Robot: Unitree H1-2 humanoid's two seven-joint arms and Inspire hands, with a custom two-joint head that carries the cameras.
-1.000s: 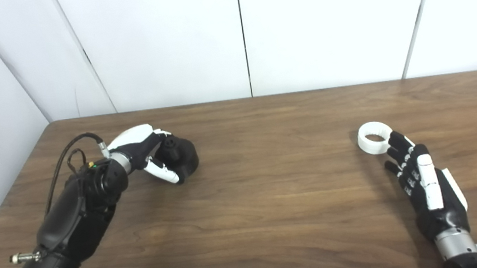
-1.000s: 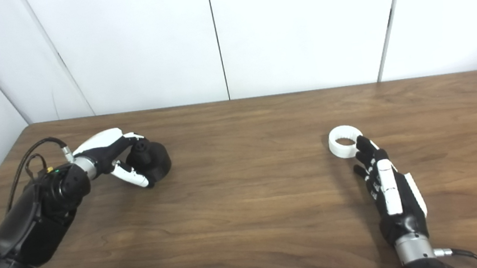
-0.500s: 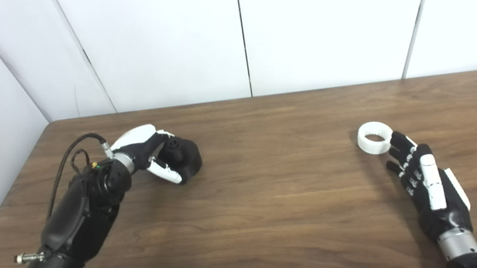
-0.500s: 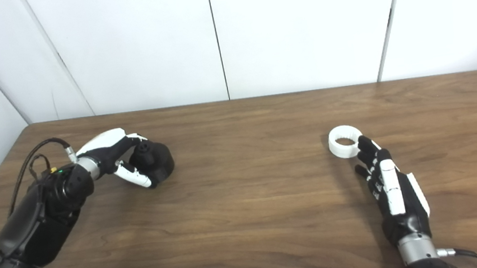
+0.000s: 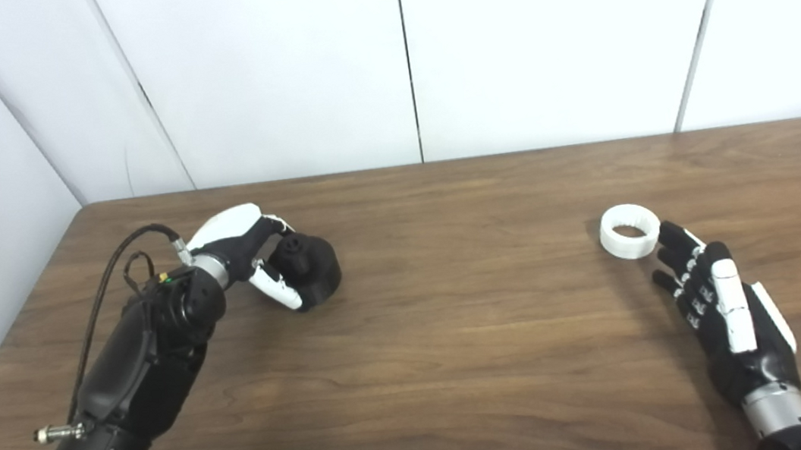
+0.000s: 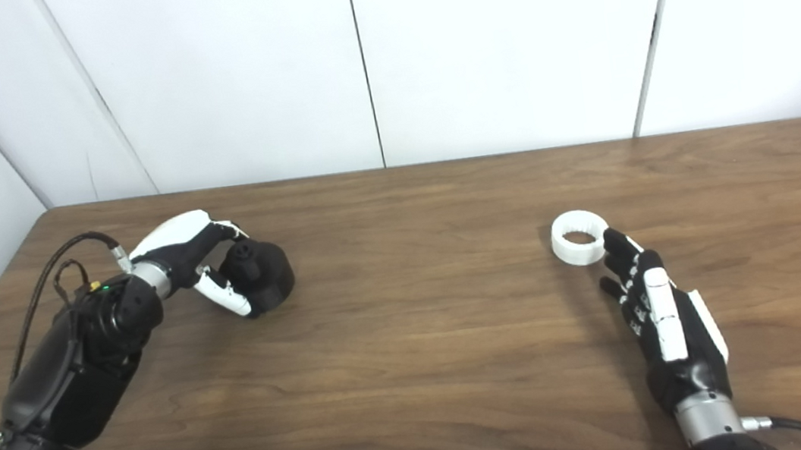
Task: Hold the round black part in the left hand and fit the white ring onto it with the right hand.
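Observation:
The round black part (image 5: 314,270), with a small knob on top, rests on the wooden table (image 5: 459,325) at the left. My left hand (image 5: 247,251) is curled around its left side, fingers over the knob and thumb along its near edge. The white ring (image 5: 630,241) lies flat on the table at the right. My right hand (image 5: 724,307) is held open above the table just near-right of the ring. Its fingers are stretched out, and the fingertips (image 5: 669,234) are higher than the ring's rim.
White wall panels (image 5: 410,55) close off the back and the left side of the table. A black cable (image 5: 111,264) loops up from my left wrist. Bare wood lies between the two hands.
My left hand has barely moved, and the black part is in about the same place. My right hand has barely moved, and the ring has stayed where it was.

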